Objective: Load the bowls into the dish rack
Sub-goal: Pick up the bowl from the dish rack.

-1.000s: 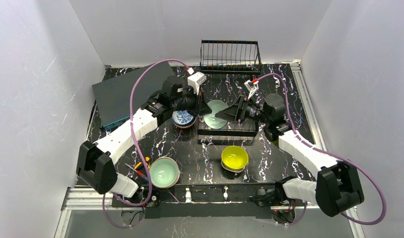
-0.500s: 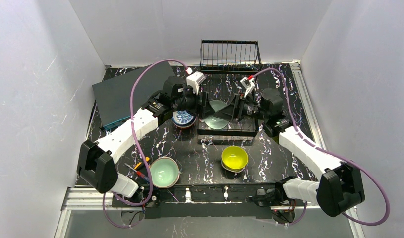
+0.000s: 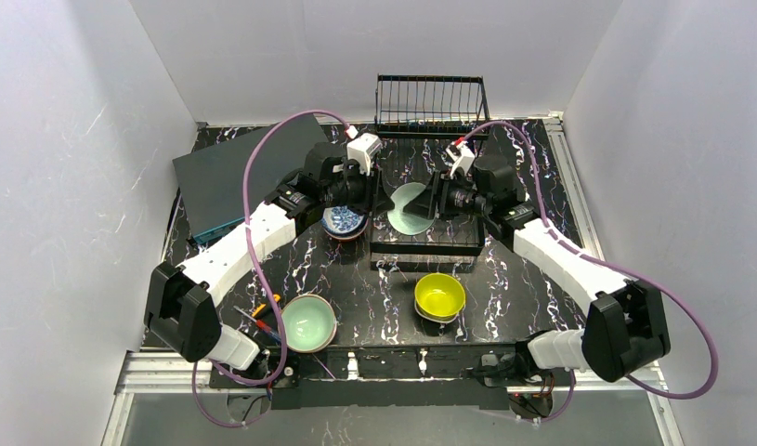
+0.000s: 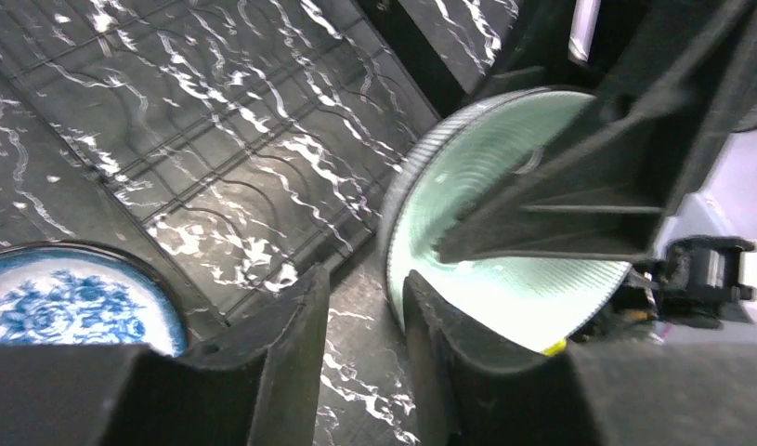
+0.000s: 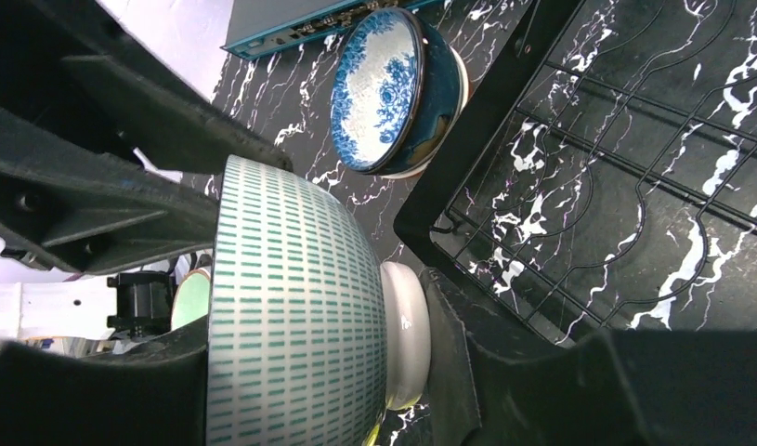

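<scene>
At the centre of the top view, over the near left part of the rack's flat frame base (image 3: 449,243), the ribbed mint-green bowl (image 3: 410,206) stands on edge between my two pincers, with its mouth toward frame left and its foot toward frame right. My right pincer (image 3: 430,201) appears clenched on it, one finger across the mouth and one against the foot. My left pincer (image 4: 365,297) is released, jaws apart astride the rim. The slotted wire basket (image 3: 430,104) lies straight toward the top of the frame from the bowl, so I judge that the carry falls to my right arm.
</scene>
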{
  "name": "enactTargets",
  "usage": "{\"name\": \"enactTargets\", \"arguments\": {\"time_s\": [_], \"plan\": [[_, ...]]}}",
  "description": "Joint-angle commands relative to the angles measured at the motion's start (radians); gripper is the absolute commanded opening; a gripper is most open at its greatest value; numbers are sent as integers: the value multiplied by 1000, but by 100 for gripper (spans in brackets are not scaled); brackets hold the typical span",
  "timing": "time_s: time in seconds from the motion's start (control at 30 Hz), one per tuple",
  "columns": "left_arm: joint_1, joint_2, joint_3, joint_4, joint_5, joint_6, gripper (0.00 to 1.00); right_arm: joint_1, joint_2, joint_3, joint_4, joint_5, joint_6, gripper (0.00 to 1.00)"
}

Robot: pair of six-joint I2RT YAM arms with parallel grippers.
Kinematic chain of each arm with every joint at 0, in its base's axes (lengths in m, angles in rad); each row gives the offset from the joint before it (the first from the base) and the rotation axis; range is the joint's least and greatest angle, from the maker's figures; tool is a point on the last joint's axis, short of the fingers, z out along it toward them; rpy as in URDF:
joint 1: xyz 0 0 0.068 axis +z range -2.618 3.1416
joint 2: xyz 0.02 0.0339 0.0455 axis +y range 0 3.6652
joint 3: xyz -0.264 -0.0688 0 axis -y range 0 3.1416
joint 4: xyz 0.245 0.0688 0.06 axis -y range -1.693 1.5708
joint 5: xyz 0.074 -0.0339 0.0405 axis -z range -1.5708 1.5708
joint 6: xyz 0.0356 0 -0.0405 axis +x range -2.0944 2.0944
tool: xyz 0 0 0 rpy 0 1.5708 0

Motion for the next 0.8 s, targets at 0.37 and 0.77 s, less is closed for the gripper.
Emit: {"name": "enactTargets", "arguments": {"time_s": [0.37, 0.77], "plan": [[4, 38, 43, -15, 91, -7, 33, -2, -43, 18, 144, -122, 43, 1], [6, 61, 51, -8, 138, -28, 0, -5, -51, 14, 141, -128, 51, 59]]}}
